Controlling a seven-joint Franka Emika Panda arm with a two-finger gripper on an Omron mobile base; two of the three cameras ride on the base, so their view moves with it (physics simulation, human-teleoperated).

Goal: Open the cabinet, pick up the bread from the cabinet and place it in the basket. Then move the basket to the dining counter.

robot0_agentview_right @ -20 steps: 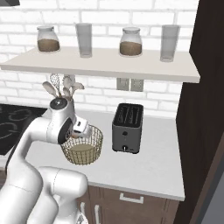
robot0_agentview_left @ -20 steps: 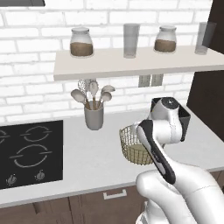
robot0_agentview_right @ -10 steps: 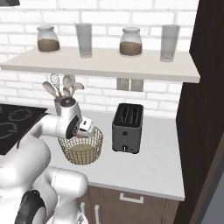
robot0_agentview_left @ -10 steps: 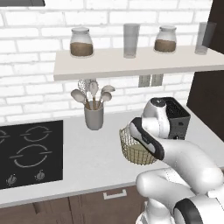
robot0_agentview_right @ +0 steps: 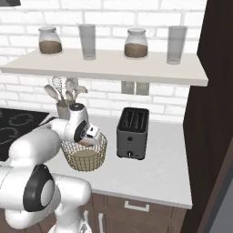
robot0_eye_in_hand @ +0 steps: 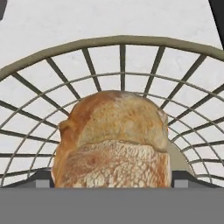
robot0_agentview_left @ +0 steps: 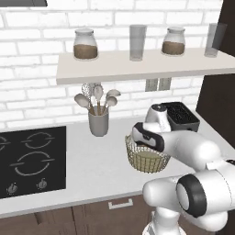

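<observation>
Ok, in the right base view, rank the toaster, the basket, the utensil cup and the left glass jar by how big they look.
Largest to smallest as they look:
1. toaster
2. basket, close to the toaster and partly hidden by the arm, so that order is unsure
3. utensil cup, partly hidden, and left glass jar look alike

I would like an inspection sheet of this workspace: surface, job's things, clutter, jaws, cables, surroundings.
Surface: pale counter, black cooktop at its left end.
Job's things: bread held in the gripper at the mouth of the wire basket on the counter.
Clutter: toaster right of the basket; utensil cup behind it.
Jaws: gripper over the basket, jaws closed on the bread.
Cables: nothing seen.
Surroundings: brick wall, shelf with two jars and two glasses, wall socket.
</observation>
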